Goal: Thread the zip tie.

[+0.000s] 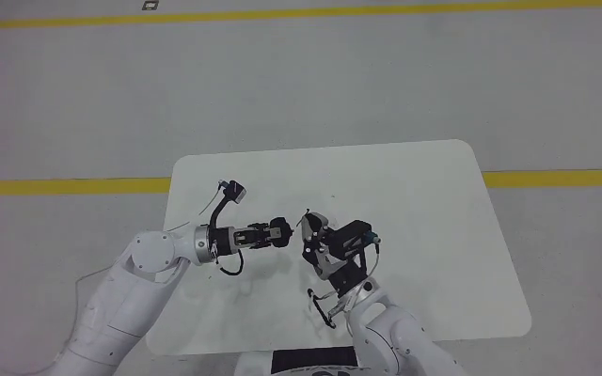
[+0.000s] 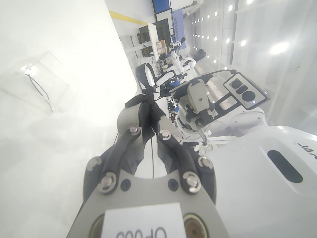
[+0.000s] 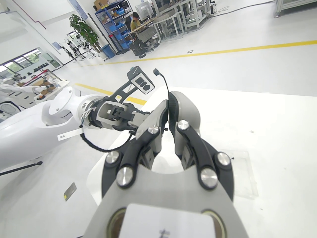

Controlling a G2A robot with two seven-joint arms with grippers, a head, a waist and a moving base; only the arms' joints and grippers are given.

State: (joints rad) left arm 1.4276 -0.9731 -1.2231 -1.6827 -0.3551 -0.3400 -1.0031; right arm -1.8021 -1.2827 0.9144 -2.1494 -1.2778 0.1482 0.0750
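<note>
Both grippers hang close together above the white table (image 1: 423,188). The right gripper (image 3: 169,105) is pinched tight on the zip tie (image 3: 167,86) just below its head (image 3: 156,72), which pokes up free, and the left gripper (image 2: 148,105) is clamped on a thin black strand, the tail end as far as I can judge. Risk: the tail is floppy and the slot small, so a slight twist or misaim likely sends the tip past the head, and a pull against either pinch could slide the strap loose.

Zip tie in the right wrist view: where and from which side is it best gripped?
Likely on the zip tie just under its square head, from the side, across the strap. That stretch arches free above the right gripper; lower down its shut fingers cover the strap.
</note>
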